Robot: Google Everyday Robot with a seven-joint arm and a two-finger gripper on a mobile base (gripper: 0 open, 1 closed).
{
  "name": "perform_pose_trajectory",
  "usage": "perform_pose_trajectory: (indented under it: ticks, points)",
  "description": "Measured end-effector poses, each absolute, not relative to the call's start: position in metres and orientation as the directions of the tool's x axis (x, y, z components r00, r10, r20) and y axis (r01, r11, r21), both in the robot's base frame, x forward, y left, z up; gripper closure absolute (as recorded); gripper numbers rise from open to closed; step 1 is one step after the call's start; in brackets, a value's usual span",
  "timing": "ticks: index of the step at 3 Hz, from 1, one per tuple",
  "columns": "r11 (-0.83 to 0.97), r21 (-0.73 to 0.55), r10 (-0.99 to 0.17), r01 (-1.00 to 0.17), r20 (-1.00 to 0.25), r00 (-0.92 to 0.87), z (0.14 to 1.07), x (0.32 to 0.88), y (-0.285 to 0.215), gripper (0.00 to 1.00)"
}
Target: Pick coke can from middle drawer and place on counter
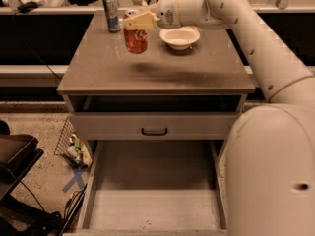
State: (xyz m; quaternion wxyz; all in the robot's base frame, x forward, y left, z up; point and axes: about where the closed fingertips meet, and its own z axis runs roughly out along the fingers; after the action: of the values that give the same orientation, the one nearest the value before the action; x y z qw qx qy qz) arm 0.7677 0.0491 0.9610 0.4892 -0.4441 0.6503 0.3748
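The robot's bulky white arm (256, 38) reaches in from the right over the square, glossy grey-brown counter (147, 80). Below it the wide, shallow grey middle drawer (152, 200) stands pulled out. A round white bowl (179, 37) sits on the counter just right of the gripper (140, 20). Its tan fingers pinch the short red coke can (136, 37) near its top, and the can hangs just above the slab, near a slim blue-and-silver can (112, 14).

My gripper (134, 21) holds the coke can (136, 39) over the middle of the counter (147, 75), slim can (112, 14) left, bowl (179, 37) right, middle drawer (152, 203) below front.
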Motion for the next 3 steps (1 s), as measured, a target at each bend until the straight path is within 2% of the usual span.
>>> perform_pose_trajectory:
  ticks: [2, 3]
  points:
    - [0.266, -0.015, -0.225, -0.964, -0.973, -0.047, 0.937, 0.802, 0.12, 1.0]
    - [0.259, -0.006, -0.216, -0.966, -0.975, -0.052, 0.916, 0.805, 0.135, 1.0]
